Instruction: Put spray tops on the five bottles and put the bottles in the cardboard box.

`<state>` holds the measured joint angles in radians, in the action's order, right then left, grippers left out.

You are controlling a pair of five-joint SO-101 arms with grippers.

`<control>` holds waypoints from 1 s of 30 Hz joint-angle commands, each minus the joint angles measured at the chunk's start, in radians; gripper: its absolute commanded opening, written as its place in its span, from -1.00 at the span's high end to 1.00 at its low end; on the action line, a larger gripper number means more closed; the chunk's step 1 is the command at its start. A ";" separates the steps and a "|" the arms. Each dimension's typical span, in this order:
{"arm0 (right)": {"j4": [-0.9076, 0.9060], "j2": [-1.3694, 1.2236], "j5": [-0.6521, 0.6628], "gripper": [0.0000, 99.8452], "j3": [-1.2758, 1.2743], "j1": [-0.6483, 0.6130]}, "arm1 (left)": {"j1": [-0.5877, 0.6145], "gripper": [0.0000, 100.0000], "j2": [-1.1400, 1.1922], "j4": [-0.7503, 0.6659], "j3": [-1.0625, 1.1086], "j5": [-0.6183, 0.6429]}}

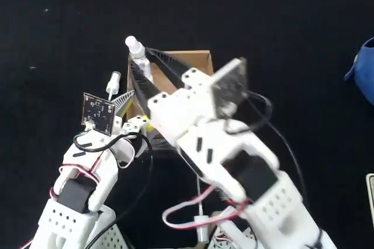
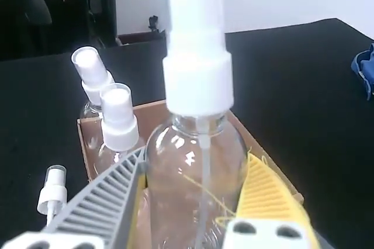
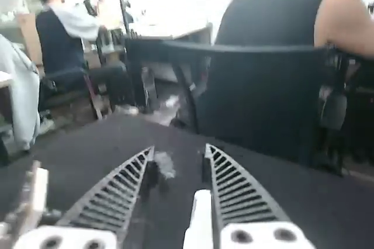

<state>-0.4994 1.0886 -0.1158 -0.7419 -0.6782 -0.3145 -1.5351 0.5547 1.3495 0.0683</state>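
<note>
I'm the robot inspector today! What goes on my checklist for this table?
Surface: black table.
Job's things: cardboard box with two topped bottles at its far corner; third topped bottle held over the box; loose spray top on the table beside it.
Clutter: blue cloth at the table's edge.
Grippers: left gripper shut on the third bottle; right gripper nearly shut, holding nothing.
Cables: red and white wires near the arm bases.
Surroundings: black chair beyond the table.

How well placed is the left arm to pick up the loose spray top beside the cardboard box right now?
Not well: the left gripper's fingers are shut on a capped bottle. The spray top itself sits unobstructed beside the cardboard box.
</note>
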 commanded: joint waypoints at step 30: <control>-0.169 0.796 0.106 0.82 -0.877 0.578 | 0.097 0.94 -0.012 -0.540 0.272 0.011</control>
<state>-0.7050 1.7960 -0.0192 -1.6226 -0.1243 -0.2271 -1.5351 0.0437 1.6303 0.0683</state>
